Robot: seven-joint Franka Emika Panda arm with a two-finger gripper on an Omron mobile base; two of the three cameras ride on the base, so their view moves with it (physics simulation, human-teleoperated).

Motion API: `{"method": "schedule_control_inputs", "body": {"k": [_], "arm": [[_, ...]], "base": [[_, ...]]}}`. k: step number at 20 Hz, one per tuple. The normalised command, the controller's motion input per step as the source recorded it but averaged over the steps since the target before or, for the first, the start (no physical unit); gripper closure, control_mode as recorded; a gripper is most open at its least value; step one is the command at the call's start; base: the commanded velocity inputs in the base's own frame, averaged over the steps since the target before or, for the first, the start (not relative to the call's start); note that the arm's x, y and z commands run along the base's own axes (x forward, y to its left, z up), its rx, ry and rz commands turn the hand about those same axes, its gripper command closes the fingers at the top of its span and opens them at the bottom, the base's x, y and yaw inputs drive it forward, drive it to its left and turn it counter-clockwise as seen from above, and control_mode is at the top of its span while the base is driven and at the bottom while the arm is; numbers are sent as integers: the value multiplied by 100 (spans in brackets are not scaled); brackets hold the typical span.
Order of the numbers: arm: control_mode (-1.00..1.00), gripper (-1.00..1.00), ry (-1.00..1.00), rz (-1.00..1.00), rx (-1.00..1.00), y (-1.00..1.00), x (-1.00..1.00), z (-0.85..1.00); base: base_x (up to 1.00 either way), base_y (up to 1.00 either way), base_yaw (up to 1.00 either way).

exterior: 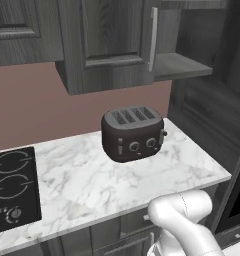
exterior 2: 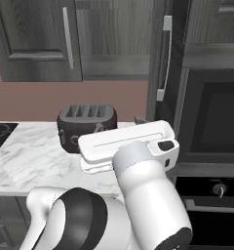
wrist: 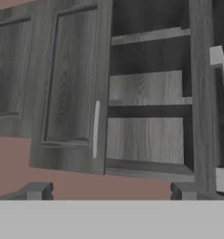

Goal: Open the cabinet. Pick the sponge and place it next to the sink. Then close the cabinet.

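Standing open above a marble counter, the cabinet shows two doors: one closed panelled door on the hand view's left, seen face-on, and a second door on its right, swung out and seen edge-on. Each carries one long silver bar handle. Inside are three flat wood-grain shelves, dark grey like the doors, and those shelves look bare from this angle; I cannot tell where the sponge is. Behind the cabinet runs a smooth reddish-brown wall.

One toaster sits on the counter below the cabinet: a rounded dark box with four slots on top and two round knobs on its front. The counter is white stone with grey veining. At its left end lies one flat black hob with ring markings.

The gripper faces the open cabinet with its jaws released and spread wide, nothing between the two square dark fingertips.
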Motion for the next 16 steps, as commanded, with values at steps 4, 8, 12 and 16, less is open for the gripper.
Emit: {"method": "schedule_control_inputs", "body": {"k": [4, 8, 12, 16], "arm": [[-100, -100, 0, 0, 0, -27, 27, 0], [-100, -100, 1, 2, 1, -23, 9, 0], [-100, -100, 6, 5, 0, -15, 9, 0], [-100, -100, 12, 6, 0, -5, 17, 0]], "base": [[0, 0, 0], [0, 0, 0], [0, 0, 0], [0, 0, 0]]}}
